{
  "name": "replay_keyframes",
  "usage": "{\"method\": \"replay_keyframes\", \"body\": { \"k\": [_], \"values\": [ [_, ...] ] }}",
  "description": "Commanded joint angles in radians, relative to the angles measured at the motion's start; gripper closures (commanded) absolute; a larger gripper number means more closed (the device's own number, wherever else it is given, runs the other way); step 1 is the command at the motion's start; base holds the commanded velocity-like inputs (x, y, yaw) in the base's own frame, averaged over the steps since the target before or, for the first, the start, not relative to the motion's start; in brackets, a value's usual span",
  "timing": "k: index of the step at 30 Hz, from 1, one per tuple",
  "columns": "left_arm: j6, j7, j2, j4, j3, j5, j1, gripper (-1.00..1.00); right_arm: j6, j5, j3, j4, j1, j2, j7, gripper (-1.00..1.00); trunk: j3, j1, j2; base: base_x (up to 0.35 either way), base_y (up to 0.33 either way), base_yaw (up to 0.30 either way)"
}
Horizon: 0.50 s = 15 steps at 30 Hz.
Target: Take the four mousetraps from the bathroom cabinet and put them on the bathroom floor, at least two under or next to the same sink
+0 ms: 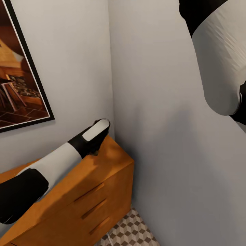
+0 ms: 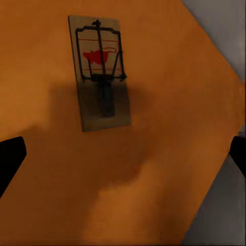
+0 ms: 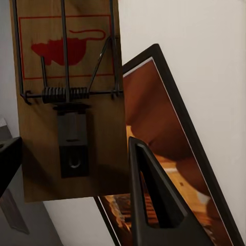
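Observation:
One mousetrap, a flat wooden plate with a wire spring and a red mouse print, lies on the orange-brown cabinet top near its corner by the wall. My left gripper hovers over the cabinet top just short of that trap, open, with its dark fingertips wide apart. A second mousetrap hangs in the air in front of the wall, and my right gripper is shut on it, one finger on each long edge. The bathroom floor, cube-patterned, lies beside the cabinet.
The cabinet stands in a corner between two pale grey walls. A black-framed picture hangs above it. Bar handles line the drawer fronts. My right forearm is raised high at the upper right.

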Motion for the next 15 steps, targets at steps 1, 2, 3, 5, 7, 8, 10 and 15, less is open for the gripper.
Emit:
{"method": "replay_keyframes", "body": {
  "k": [1,2,3,5,7,8,10,15],
  "values": [
    [-0.004,0.007,0.013,-0.029,-0.001,0.004,-0.002,-1.0,0.002,0.0,0.001,0.001,-0.001,0.0,0.004,1.0,-0.001,0.0,-0.001,0.0,0.0,0.0],
    [-0.003,0.01,0.018,-0.041,0.001,0.004,-0.002,-1.0,0.002,0.0,0.001,0.001,-0.001,0.0,0.004,1.0,-0.001,0.0,-0.001,0.0,0.0,0.0],
    [-0.001,0.017,0.033,-0.073,0.015,0.005,-0.002,-1.0,0.002,0.0,0.001,0.001,-0.001,0.0,0.004,1.0,-0.001,0.0,-0.001,0.0,0.0,0.0],
    [0.001,0.024,0.052,-0.11,0.049,0.004,-0.002,-1.0,0.003,0.0,0.001,0.001,-0.001,0.0,0.004,1.0,-0.001,0.0,-0.001,0.0,0.0,0.0],
    [0.002,0.026,0.058,-0.124,0.064,0.004,-0.002,-1.0,0.003,0.0,0.002,0.001,-0.001,0.0,0.004,1.0,-0.001,0.0,-0.001,0.0,0.0,0.0],
    [0.002,0.026,0.063,-0.13,0.071,0.004,-0.002,-1.0,0.003,0.0,0.002,0.001,-0.001,0.0,0.004,1.0,-0.001,0.0,-0.001,0.0,0.0,0.0],
    [0.003,0.027,0.071,-0.136,0.076,0.004,-0.002,-1.0,0.003,0.0,0.002,0.001,-0.001,0.0,0.004,1.0,-0.001,0.0,-0.001,0.0,0.0,0.0],
    [0.003,0.027,0.111,-0.154,0.077,0.005,0.001,-1.0,0.003,0.0,0.002,0.001,-0.001,0.0,0.004,1.0,-0.001,0.0,-0.001,0.0,0.0,0.0]
  ]
}}
